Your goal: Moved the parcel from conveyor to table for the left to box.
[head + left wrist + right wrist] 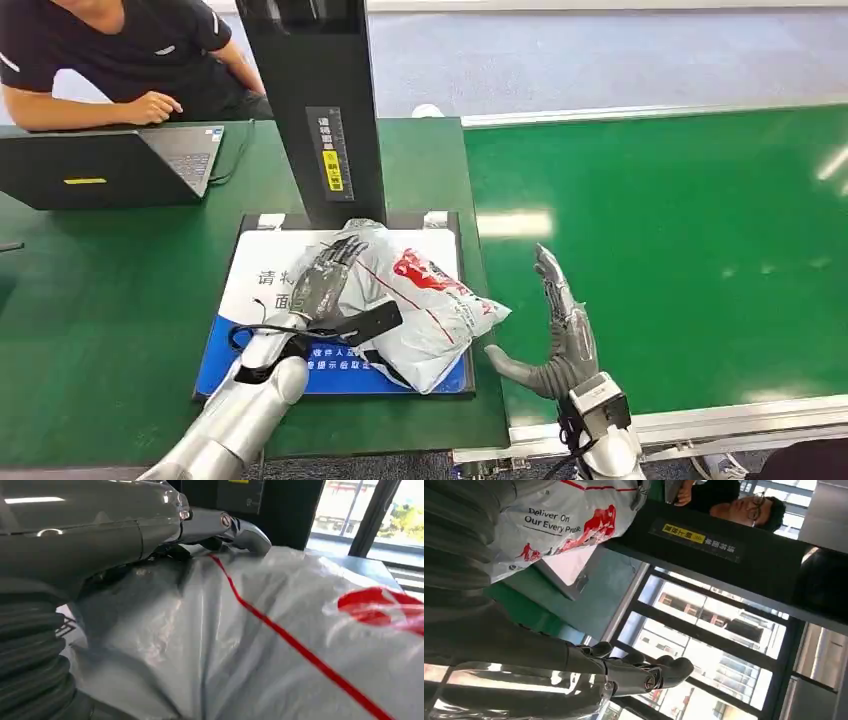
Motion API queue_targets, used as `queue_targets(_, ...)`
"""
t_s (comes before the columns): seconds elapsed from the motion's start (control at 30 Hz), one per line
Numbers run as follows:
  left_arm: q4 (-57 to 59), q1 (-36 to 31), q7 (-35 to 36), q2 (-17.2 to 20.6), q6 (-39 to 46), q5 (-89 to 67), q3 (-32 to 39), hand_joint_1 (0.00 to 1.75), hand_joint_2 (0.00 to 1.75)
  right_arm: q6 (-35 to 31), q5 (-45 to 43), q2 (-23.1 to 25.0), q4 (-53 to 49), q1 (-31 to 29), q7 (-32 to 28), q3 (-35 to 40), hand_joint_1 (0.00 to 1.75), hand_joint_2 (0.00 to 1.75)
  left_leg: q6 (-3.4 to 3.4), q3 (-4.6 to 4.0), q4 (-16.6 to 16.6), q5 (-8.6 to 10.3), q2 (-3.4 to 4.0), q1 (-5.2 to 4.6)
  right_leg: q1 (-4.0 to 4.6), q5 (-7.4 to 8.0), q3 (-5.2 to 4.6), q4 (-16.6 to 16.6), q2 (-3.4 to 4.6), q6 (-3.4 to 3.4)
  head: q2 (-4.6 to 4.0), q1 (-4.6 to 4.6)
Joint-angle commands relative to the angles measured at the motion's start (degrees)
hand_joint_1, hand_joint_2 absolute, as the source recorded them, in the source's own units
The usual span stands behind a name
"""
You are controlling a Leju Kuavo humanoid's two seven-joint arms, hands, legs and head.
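While my left robot hand [325, 280] grips the parcel [415, 300] at frame centre, my right robot hand [560, 335] stands open, empty, just right of it

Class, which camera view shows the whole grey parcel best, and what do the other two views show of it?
The head view: the parcel lies whole on the scanner mat, left robot hand gripping it. The left wrist view gives a close stretch of wrinkled plastic with a red line; the right wrist view, its printed end.

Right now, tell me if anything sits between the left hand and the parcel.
Nothing visible does. The left hand already grips the parcel, which lies on the blue-and-white mat. The right hand stands open beside it.
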Motion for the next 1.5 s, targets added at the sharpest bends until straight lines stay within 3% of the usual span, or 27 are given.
queue_targets(0.03,4.4,2.5,0.9,0.4,0.4,0.2,1.6,1.75,1.75,0.5,0.0,1.4,0.6,0.4,0.6,-1.6,0.00,1.75,-0.04,0.01,-0.1,0.10,0.07,-0.02,-0.01,0.13,-0.07,0.0,0.06,-0.12,0.00,0.02)
queue_targets(0.43,-2.4,6.2,2.4,1.9,5.4,3.1,7.9,1.75,1.75,1.0,0.0,1.4,-1.0,1.7,1.0,-2.8,0.00,1.75,-0.11,-0.05,-0.1,0.13,0.20,-0.01,0.02,0.21,-0.25,0.0,0.16,-0.22,0.00,0.02)
queue_targets(0.63,-5.2,8.2,7.1,5.6,12.5,1.7,17.4,1.75,1.75,1.4,-0.5,1.8,-2.4,2.6,1.5,-3.8,0.00,1.75,-0.18,-0.10,-0.1,0.10,0.36,0.03,0.05,0.19,-0.38,0.0,0.35,-0.31,0.00,0.02)
queue_targets(0.87,-7.1,10.0,7.3,10.1,21.4,3.2,39.7,1.75,1.75,1.6,-0.3,2.3,-4.2,4.2,1.6,-5.0,0.00,1.75,-0.34,-0.13,-0.1,-0.01,0.63,0.09,0.13,0.13,-0.63,0.2,0.60,-0.48,0.00,0.00)
queue_targets(1.07,-6.7,9.5,6.2,13.0,24.0,1.8,52.4,1.75,1.75,1.9,0.0,2.4,-5.0,4.8,1.7,-5.2,0.00,1.75,-0.43,-0.37,-0.1,0.01,0.50,0.19,0.25,0.05,-0.87,0.3,0.49,-0.59,0.00,0.00)
queue_targets(1.27,-3.6,9.0,6.7,17.4,24.2,1.3,58.9,1.75,1.75,2.8,-0.4,2.4,-3.7,4.6,1.5,-4.9,0.00,1.75,-0.42,-0.57,-0.1,-0.01,0.38,0.24,0.28,-0.02,-0.98,0.3,0.37,-0.60,0.00,0.02)
queue_targets(1.5,-2.2,8.2,5.3,18.2,26.2,1.1,60.7,1.75,1.75,3.1,-0.3,2.5,-2.4,4.1,1.2,-4.6,0.00,1.75,-0.43,-0.77,-0.1,0.03,0.30,0.23,0.26,-0.01,-1.12,0.3,0.30,-0.57,0.00,0.00)
